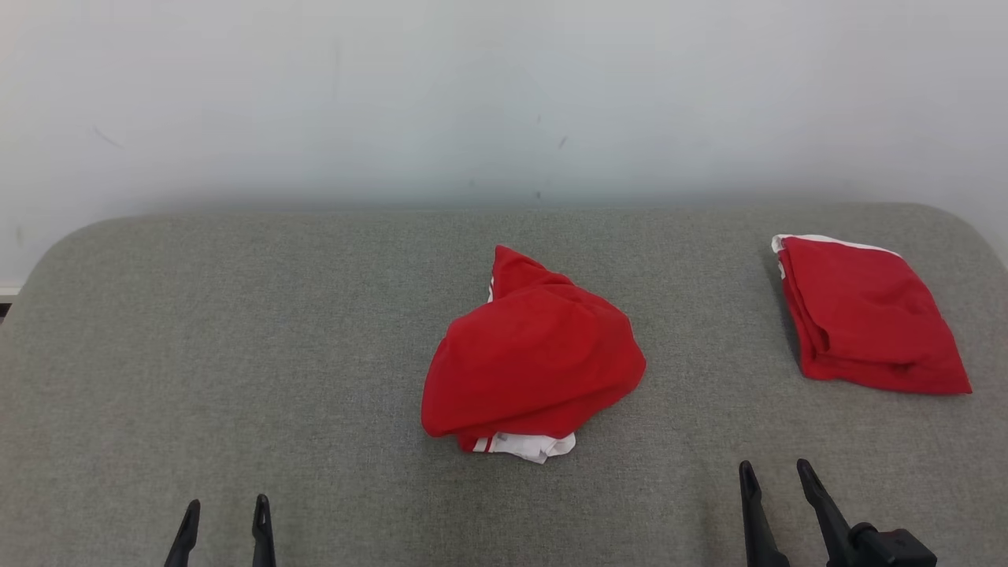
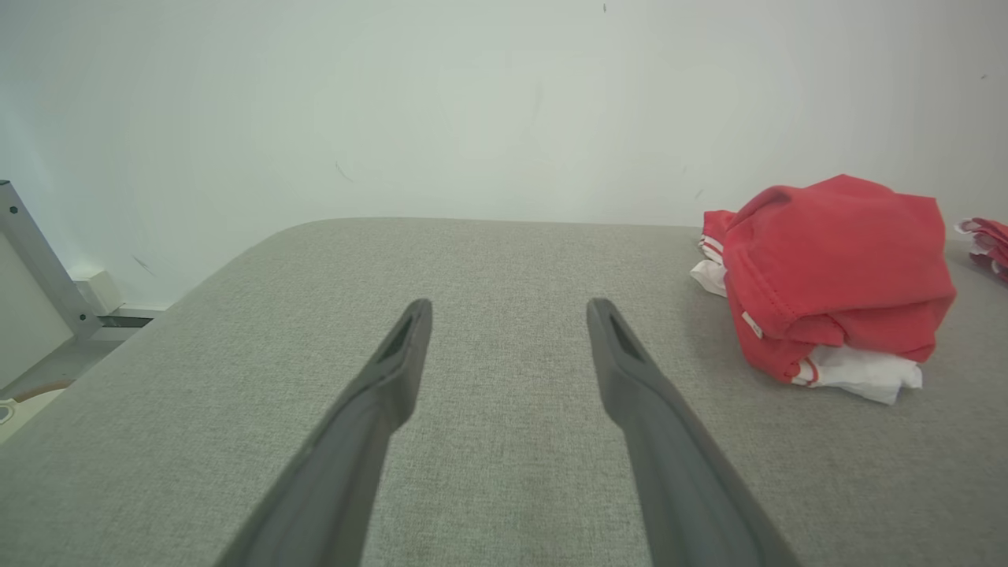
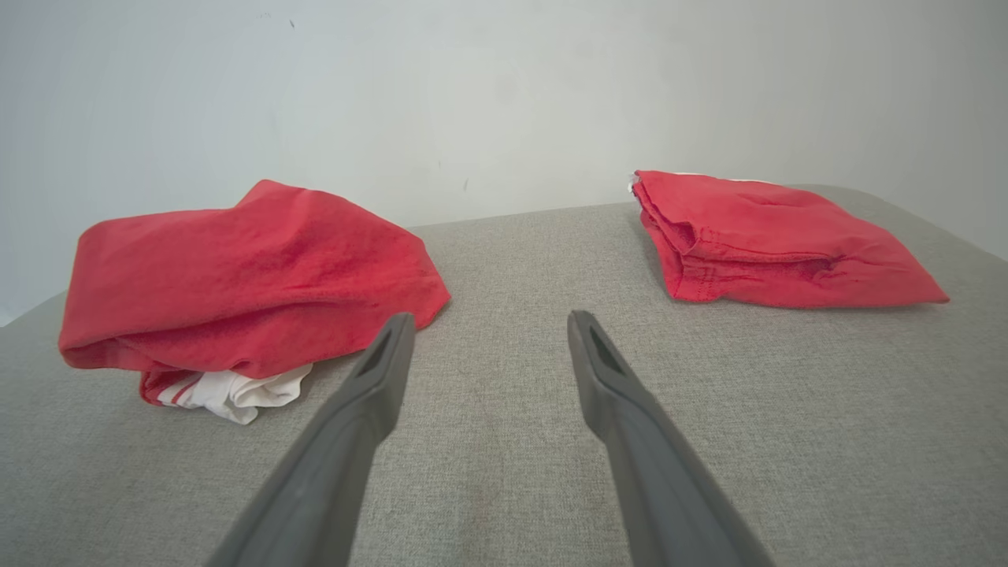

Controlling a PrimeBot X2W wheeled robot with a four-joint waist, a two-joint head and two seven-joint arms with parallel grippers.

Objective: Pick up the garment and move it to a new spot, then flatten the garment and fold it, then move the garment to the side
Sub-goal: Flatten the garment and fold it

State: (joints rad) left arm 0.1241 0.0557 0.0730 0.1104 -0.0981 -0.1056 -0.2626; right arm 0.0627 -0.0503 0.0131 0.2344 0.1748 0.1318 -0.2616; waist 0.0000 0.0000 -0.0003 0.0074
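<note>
A crumpled red garment [image 1: 534,358] with white trim lies heaped at the middle of the grey padded table [image 1: 236,354]. It also sits at the right of the left wrist view, garment [image 2: 835,268], and at the left of the right wrist view, garment [image 3: 244,276]. My left gripper [image 1: 227,508] stands open near the front edge, well to the garment's left, with nothing between its fingers [image 2: 394,370]. My right gripper [image 1: 776,471] is open too, in front and to the right of the heap, its fingers [image 3: 598,370] empty.
A second red garment [image 1: 866,315], neatly folded, lies at the table's far right, also folded garment [image 3: 772,240]. A pale wall [image 1: 504,94] stands behind the table. The table's rounded left corner and a metal frame leg [image 2: 39,260] appear in the left wrist view.
</note>
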